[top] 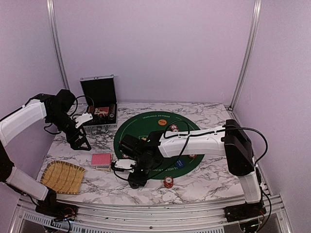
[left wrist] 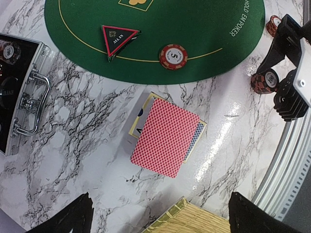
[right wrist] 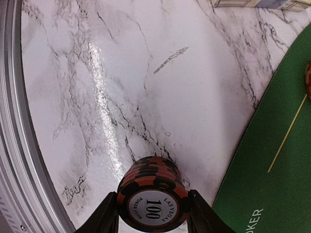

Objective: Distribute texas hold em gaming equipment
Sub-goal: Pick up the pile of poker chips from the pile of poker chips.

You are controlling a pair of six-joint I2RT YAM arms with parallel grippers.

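Right tool (right wrist: 152, 216): fingers pressed on both sides of the chip stack (right wrist: 153, 199), gripping it;
Chip stack: on the desk (right wrist: 97, 73), just beside the green mat (right wrist: 272, 160);
Left tool (top: 80, 140): wide open, empty;
Technique: squeeze level; lift straight so no chip slides.

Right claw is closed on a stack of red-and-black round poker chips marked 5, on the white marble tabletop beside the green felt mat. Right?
No: the stack of red-and-black round poker chips reads 100 on top, not 5; the right wrist view shows it. The rest holds: the right claw is closed on it, on the white marble tabletop beside the green felt mat.
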